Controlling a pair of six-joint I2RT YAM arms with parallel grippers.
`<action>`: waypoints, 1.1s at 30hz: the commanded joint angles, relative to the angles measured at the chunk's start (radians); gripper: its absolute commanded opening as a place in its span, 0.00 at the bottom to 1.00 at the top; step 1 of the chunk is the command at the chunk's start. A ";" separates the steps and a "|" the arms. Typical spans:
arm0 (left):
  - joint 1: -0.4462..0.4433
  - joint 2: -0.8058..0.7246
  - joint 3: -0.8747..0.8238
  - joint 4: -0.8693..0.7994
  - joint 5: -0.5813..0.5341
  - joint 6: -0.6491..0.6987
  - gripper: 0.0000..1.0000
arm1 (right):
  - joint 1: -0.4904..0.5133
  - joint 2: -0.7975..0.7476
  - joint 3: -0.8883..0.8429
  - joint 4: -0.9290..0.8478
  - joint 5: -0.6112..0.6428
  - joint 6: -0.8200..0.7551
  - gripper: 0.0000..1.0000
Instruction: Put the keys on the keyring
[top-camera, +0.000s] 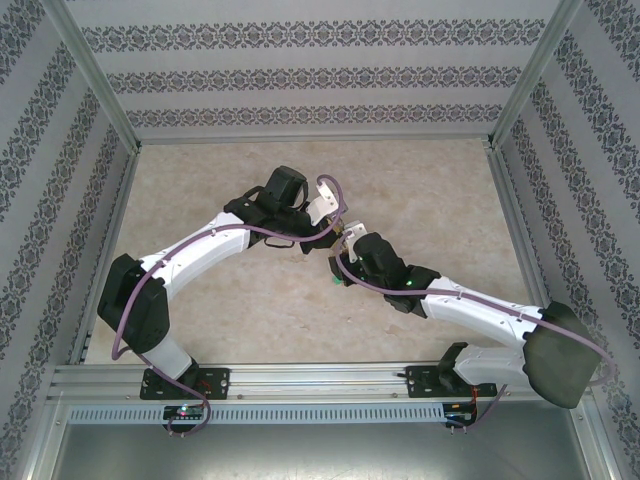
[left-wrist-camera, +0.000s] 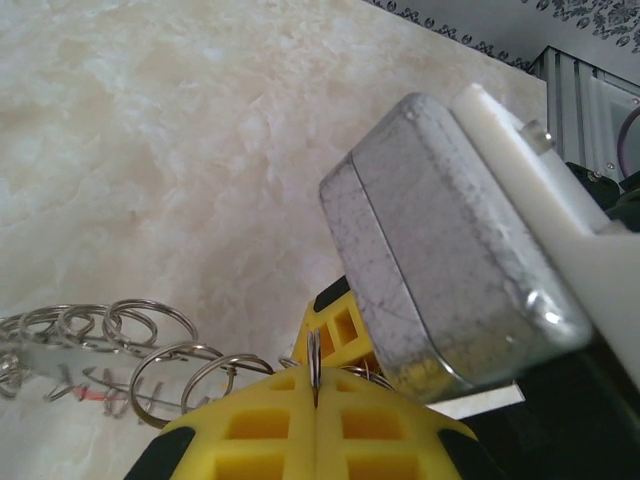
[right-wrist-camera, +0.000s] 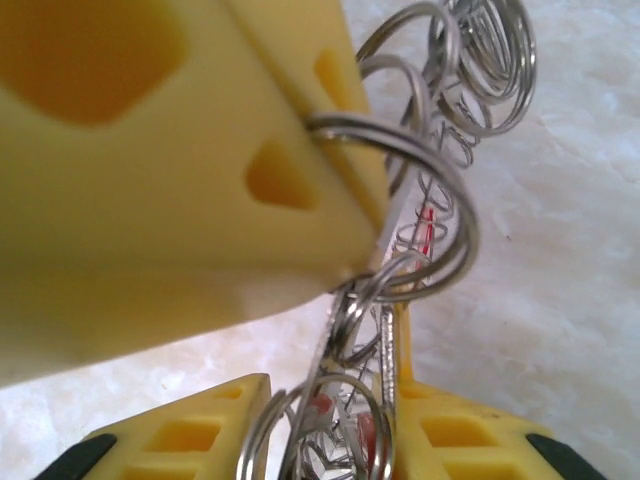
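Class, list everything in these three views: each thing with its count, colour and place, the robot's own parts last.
keyring: one bunch, many silvery rings with small red bits, mid-table between the grippers.
table: one, beige marbled, under the arms.
walls: three, pale with dark patterned stripes, around the table.
frame: one, silvery metal, along table edges.
arms: two, white and black, meeting mid-table.
left gripper: one, yellow fingers, shut on a ring.
right gripper: one, yellow fingers flanking the rings; grip unclear.
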 joint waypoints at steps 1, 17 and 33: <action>-0.007 -0.017 0.037 0.043 0.031 -0.015 0.00 | 0.012 0.001 0.019 0.012 0.030 -0.013 0.26; 0.022 -0.093 -0.037 0.197 0.013 -0.123 0.53 | -0.075 -0.009 -0.011 0.148 -0.255 0.104 0.10; 0.134 -0.354 -0.301 0.458 -0.197 -0.317 1.00 | -0.293 0.208 -0.050 0.585 -0.652 0.577 0.14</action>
